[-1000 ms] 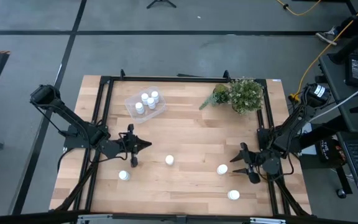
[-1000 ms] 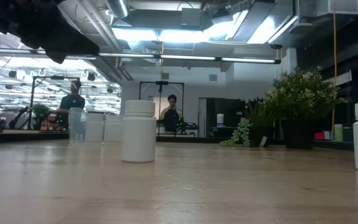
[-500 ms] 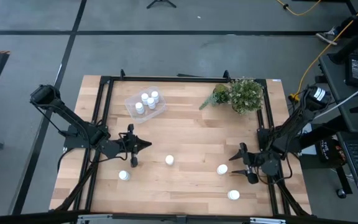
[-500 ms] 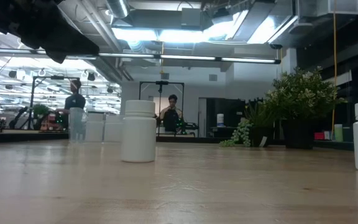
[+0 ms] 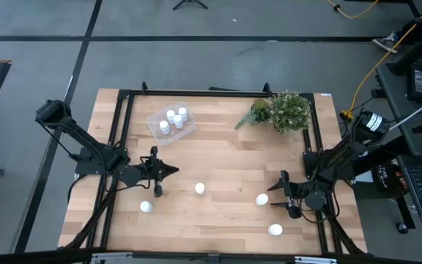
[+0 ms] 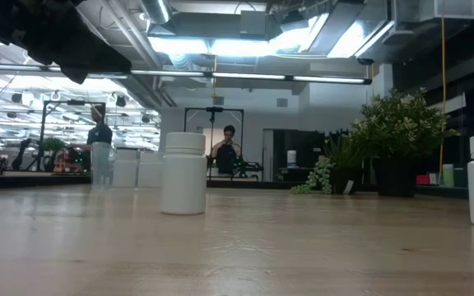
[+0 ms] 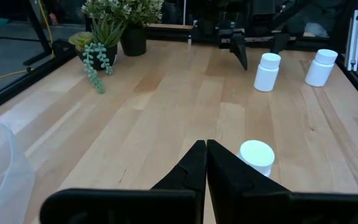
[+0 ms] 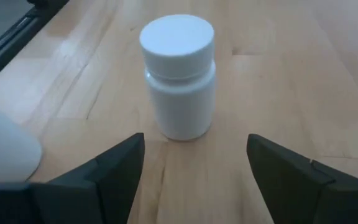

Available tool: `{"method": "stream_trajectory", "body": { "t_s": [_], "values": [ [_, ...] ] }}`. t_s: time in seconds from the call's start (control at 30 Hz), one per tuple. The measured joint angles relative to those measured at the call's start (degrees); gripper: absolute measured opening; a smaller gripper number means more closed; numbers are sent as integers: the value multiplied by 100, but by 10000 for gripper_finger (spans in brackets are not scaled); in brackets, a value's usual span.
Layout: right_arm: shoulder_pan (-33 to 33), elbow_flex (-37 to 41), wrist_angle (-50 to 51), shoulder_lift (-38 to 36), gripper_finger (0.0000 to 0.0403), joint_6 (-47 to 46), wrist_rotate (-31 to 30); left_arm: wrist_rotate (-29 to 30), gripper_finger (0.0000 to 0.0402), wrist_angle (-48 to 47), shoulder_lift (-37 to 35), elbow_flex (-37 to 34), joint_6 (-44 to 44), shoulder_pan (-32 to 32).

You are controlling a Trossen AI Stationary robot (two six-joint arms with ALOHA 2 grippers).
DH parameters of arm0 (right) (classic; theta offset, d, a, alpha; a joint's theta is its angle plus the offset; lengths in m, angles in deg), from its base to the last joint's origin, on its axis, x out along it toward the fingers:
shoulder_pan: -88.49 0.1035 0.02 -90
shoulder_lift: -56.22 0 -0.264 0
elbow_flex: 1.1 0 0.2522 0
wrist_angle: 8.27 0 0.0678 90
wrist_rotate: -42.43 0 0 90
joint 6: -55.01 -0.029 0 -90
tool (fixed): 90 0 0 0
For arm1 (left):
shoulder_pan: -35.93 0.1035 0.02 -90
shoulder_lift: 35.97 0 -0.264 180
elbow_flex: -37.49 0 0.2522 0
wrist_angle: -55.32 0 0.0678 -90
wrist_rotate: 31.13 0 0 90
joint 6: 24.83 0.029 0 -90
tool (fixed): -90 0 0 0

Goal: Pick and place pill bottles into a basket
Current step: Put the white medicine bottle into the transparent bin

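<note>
A wooden desk (image 5: 218,158) seen from above, with a dark robot arm at each side. The right claw (image 5: 278,192) sits low near the desk's right front area, its two fingers spread wide, pointing at an upright white pill bottle (image 5: 261,199) just ahead of it. From the right wrist camera, that bottle (image 8: 178,74) stands centred between the two open fingers but a little beyond their tips — not yet enclosed.

Three other bottles stand loose on the desk: one near the front right edge (image 5: 275,229), one mid-desk (image 5: 200,189), one at front left (image 5: 146,207). The clear basket (image 5: 172,122) lies well apart at the back left, holding four bottles already.

The left claw (image 5: 165,171) waits over the left half of the desk, fingers pressed together and empty.

The step in hand looks like closing in for a grasp. To do it well, the right claw should advance straight, keeping the bottle centred, until the fingers flank its body below the cap — then close gently. A fingertip clipping the side could tip the light bottle. The neighbouring bottle close by the claw needs clearance too.
</note>
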Motion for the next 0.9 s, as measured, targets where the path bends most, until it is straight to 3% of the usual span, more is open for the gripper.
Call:
{"method": "stream_trajectory", "body": {
  "t_s": [0.47, 0.9],
  "values": [
    [-282, -376, -770, 1266, 284, 287, 254, 0, 6, -1, 1, 0, 0, 0],
    [-561, -472, -1567, 1908, 284, 584, 254, 0, 6, -2, 0, -2, 0, 2]
  ]
}}
